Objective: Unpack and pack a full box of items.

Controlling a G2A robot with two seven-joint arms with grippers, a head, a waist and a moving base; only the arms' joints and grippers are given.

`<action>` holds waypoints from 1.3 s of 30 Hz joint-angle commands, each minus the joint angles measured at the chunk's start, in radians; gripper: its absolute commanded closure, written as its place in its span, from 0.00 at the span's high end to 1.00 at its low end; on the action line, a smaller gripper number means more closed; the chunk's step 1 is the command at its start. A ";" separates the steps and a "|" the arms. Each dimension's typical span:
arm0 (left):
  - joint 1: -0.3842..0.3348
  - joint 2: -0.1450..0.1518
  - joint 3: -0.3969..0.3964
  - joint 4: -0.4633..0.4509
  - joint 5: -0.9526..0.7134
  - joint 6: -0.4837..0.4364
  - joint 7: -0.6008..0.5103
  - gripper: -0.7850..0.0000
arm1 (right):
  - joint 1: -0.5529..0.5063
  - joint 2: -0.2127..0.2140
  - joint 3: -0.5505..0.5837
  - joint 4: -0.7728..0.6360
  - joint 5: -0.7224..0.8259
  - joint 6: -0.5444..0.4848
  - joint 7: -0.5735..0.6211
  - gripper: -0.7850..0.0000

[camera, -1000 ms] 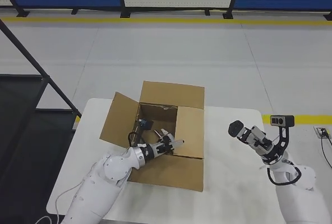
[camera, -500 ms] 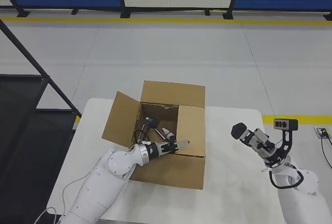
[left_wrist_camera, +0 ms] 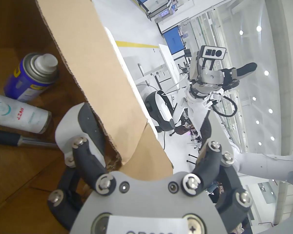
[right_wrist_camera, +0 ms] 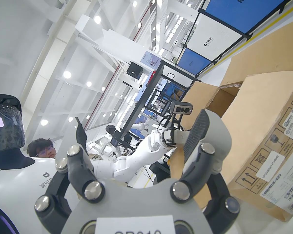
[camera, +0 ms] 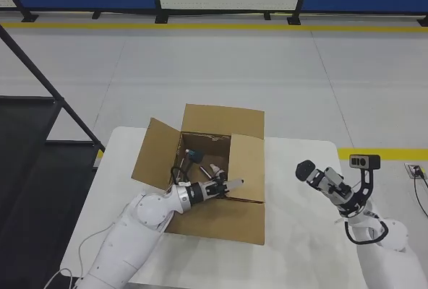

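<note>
LEFT GRIPPER STRADDLING BOX FLAP

The brown cardboard box (camera: 217, 224) is sitting open on the table (camera: 293, 235). The left gripper (left_wrist_camera: 149, 135) is holding its fingers wide apart and empty, with a box flap (left_wrist_camera: 88, 49) standing between them. Beyond one finger (left_wrist_camera: 85, 120), a blue spray can (left_wrist_camera: 30, 76), a white bottle (left_wrist_camera: 19, 118) and a dark-handled tool (left_wrist_camera: 7, 138) are lying inside. The right gripper (right_wrist_camera: 141, 119) is hovering wide open, empty, well apart from the box.

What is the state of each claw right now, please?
Left claw: open, one finger on each side of the box flap, not clamping it.
Right claw: open, holding nothing.
</note>
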 commanded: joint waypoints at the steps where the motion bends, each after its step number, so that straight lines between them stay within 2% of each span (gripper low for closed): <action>1: 0.000 0.000 -0.001 -0.018 0.007 -0.001 0.005 1.00 | 0.003 0.001 -0.005 0.000 0.002 0.000 -0.001 1.00; 11: -0.043 -0.016 0.035 -0.062 0.040 0.014 0.024 1.00 | 0.001 0.011 -0.001 0.000 0.015 -0.014 -0.009 1.00; 20: -0.114 -0.061 0.133 -0.033 0.085 0.036 0.128 1.00 | -0.051 0.029 0.076 -0.032 0.043 -0.045 -0.027 1.00; 29: -0.187 -0.126 0.231 0.073 0.026 0.029 0.195 1.00 | -0.137 0.046 0.160 -0.083 0.074 -0.067 -0.046 1.00; 39: -0.261 -0.207 0.320 0.240 -0.027 0.035 0.239 1.00 | -0.187 0.059 0.211 -0.089 0.122 -0.076 -0.042 1.00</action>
